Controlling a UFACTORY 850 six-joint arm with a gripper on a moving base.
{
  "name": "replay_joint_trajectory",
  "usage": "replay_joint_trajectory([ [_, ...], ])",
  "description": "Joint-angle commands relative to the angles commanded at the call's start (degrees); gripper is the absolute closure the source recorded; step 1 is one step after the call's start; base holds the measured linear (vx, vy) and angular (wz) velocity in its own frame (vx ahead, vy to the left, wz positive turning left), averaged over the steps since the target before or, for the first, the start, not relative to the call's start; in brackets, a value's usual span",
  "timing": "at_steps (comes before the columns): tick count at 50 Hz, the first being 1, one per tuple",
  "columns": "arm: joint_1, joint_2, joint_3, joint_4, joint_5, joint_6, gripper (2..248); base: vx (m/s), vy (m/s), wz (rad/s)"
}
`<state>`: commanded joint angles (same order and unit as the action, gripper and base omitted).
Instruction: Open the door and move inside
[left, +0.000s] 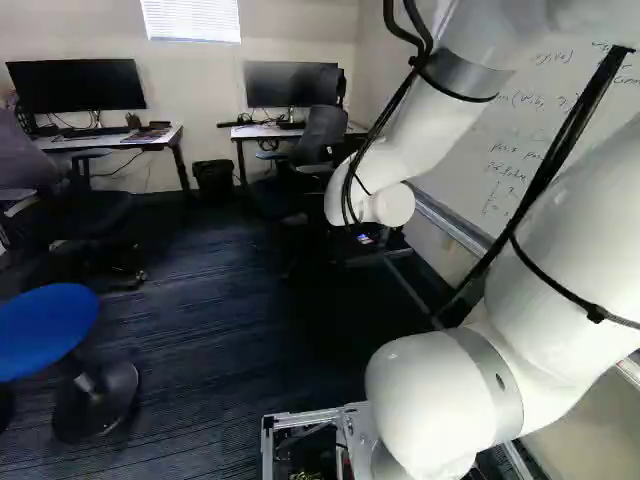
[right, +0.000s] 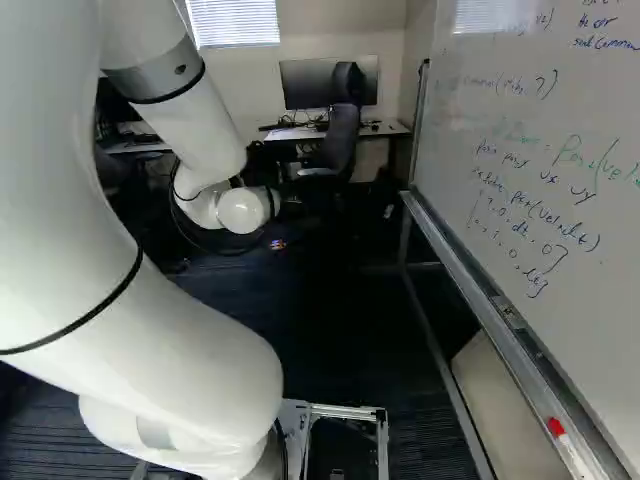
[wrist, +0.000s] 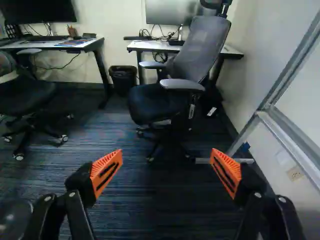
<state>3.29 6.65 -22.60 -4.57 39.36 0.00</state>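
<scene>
The thick, rounded white arm (left: 440, 400) has smooth, glossy shells, crossed by a satin grey band (left: 465, 75) that looks like metal. The ridged orange finger pads (wrist: 104, 172) look like matt plastic or rubber. The broad white writing board (right: 540, 150) is smooth and shiny, and its long silver rail (right: 470, 290) looks like dull bare metal, as does the boxy silver frame (right: 382, 450). The dark blue striped floor covering (wrist: 135, 200) is matt, rough carpet. The dark high-backed office chair (wrist: 202, 47) has a fine mesh back and smooth, plastic-looking armrests. The round blue stool seat (left: 45, 325) appears smooth; its material is unclear.
</scene>
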Motion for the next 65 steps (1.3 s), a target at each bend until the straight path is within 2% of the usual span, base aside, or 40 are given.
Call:
replay_joint_trajectory([
  [17, -0.6, 1.7, 3.3, 0.9, 2.0, 0.0, 3, 0.0, 0.0, 0.0],
  [46, -2.3, 6.4, 12.1, 3.1, 7.3, 0.0, 3, 0.0, 0.0, 0.0],
  [65, -3.0, 8.5, 16.0, 4.2, 9.7, 0.0, 3, 0.0, 0.0, 0.0],
])
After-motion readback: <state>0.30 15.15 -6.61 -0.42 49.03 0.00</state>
